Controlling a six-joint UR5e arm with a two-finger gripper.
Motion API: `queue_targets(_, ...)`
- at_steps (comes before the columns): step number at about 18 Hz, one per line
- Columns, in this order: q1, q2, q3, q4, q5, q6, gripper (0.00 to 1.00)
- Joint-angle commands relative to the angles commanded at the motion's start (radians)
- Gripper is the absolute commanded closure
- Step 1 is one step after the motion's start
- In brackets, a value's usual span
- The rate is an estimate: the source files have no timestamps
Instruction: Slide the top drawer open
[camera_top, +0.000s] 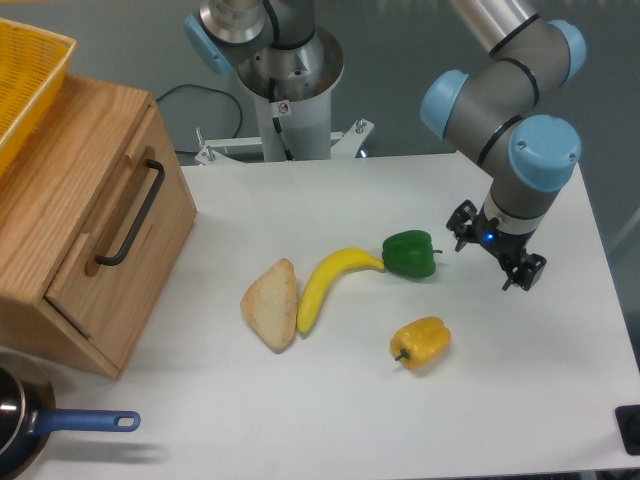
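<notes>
The top drawer (118, 245) sits shut in the cabinet (60, 140) at nine o'clock, black handle (133, 212) facing out for grabbing, while the gripper (496, 254) hangs way off at three o'clock, fingers apart, empty, past the green pepper (409, 254).

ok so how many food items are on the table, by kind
peppers: 2, green pepper and yellow pepper
bananas: 1, banana
bread: 1, bread piece
total: 4
</notes>
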Motion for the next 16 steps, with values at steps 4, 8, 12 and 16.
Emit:
queue_targets(4,-0.008,0.008,-0.002,0.002,-0.005,0.014,0.00)
queue_targets(8,-0.038,0.009,-0.030,0.005,-0.006,0.003,0.00)
queue_targets(12,-0.020,0.032,-0.069,0.014,-0.009,-0.142,0.00)
queue_targets(16,-0.029,0.043,-0.077,0.014,-0.086,-0.398,0.00)
